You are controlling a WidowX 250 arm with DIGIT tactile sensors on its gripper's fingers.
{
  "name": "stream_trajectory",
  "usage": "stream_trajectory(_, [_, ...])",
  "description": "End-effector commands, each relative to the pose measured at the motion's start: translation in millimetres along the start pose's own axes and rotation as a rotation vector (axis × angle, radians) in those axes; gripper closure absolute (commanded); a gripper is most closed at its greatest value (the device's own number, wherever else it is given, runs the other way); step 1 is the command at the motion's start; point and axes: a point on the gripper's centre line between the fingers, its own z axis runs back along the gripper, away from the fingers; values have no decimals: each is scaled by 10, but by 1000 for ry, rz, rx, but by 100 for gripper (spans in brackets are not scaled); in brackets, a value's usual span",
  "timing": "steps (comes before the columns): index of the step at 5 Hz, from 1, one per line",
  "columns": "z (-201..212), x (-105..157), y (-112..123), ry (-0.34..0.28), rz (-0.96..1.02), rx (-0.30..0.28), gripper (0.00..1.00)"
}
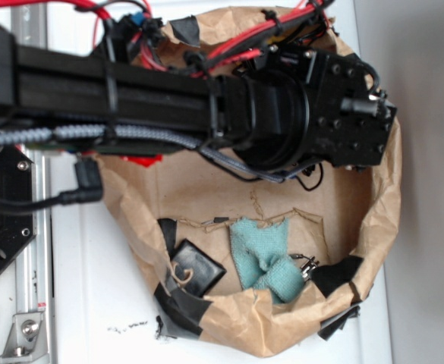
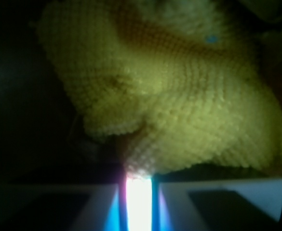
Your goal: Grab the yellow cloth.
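Looking from the exterior view first, the black arm (image 1: 130, 91) reaches across a crumpled brown paper bag (image 1: 377, 205) lying open on the white worktop (image 1: 92, 303), and its wrist hides the gripper and the yellow cloth entirely; only a teal cloth (image 1: 267, 262), a small metal object beside it and a small black box (image 1: 195, 267) show inside the bag, all well apart from where the arm points. From the wrist view, the yellow cloth (image 2: 179, 106) fills most of the picture just beyond the gripper (image 2: 138, 202), a bright, nubbly terry rag, bunched and folded, with a crease running through its middle. I cannot tell whether the gripper is open or clamped, glare washes out the tips. To grab well, I would judge it should pinch a raised fold rather than flat fabric.
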Motion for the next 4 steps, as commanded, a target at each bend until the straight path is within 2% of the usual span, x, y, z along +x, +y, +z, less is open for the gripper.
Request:
stream_trajectory(1, [859,-294,18,-192,-217,-291,100])
stream_trajectory(2, [1298,-576,-87,-264,-381,-355,100])
stream_trajectory(3, [1394,-669,-109,-303,-408,-348,100])
stream_trajectory(4, [1340,-619,-90,-283,-456,-365,100])
